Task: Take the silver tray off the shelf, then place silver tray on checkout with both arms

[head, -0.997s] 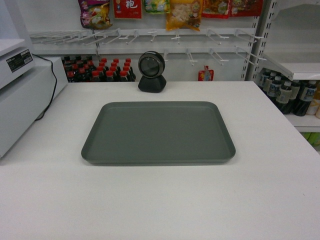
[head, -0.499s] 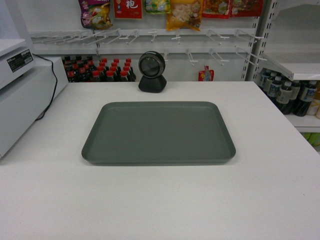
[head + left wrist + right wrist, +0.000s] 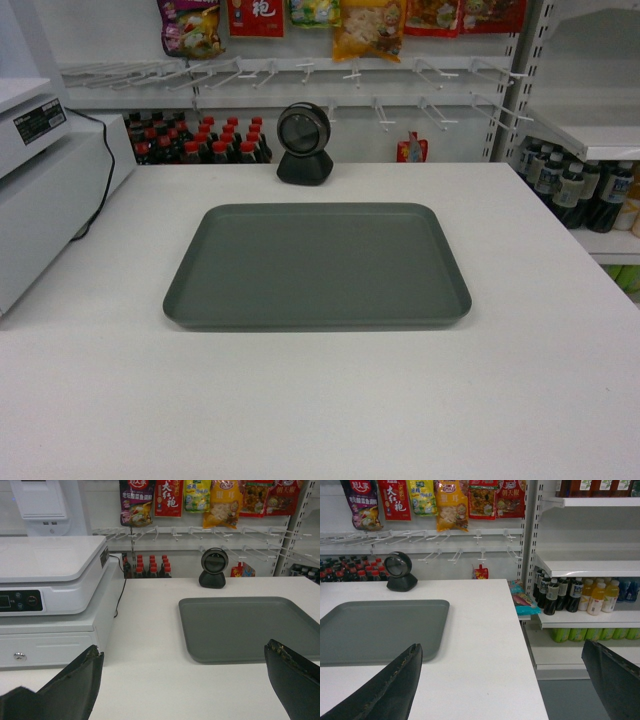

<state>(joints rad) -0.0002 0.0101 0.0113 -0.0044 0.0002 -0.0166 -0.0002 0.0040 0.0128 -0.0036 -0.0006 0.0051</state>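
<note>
Silver tray (image 3: 317, 265): lies flat at mid-checkout (image 3: 320, 420), long side parallel to the front edge, unmoved over the last second. Left gripper (image 3: 185, 680) and right gripper (image 3: 502, 680): both spread wide, empty, withdrawn short of the tray. Placement judged complete.

The silver tray (image 3: 317, 265) lies flat on the checkout (image 3: 320, 400), before the scanner (image 3: 304, 144).

Head looks down; wrists flank shared silver tray (image 3: 317, 264).
</note>
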